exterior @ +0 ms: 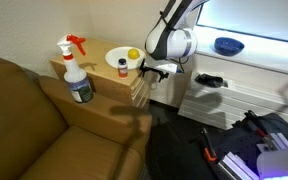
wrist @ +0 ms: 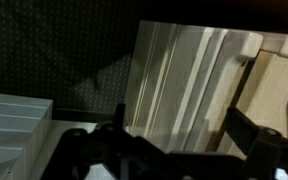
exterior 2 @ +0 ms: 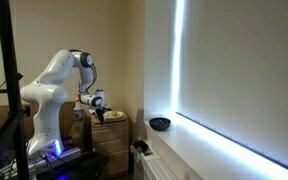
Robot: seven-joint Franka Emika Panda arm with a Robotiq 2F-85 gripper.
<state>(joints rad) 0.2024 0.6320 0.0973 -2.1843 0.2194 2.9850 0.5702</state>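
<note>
Beside the bench: gripper is held level with the top, just off its edge; fingers spread, nothing pinched.
Plate: laid on the bench nearest the gripper; yellow ball is carried on it, jar stands just in front of it.
Spray bottle: stood upright, well apart.
Wrist view: bench side and jar are shown; bottle is not.

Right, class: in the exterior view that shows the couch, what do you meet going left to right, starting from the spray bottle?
spray bottle → plate → gripper → blue bowl
</note>
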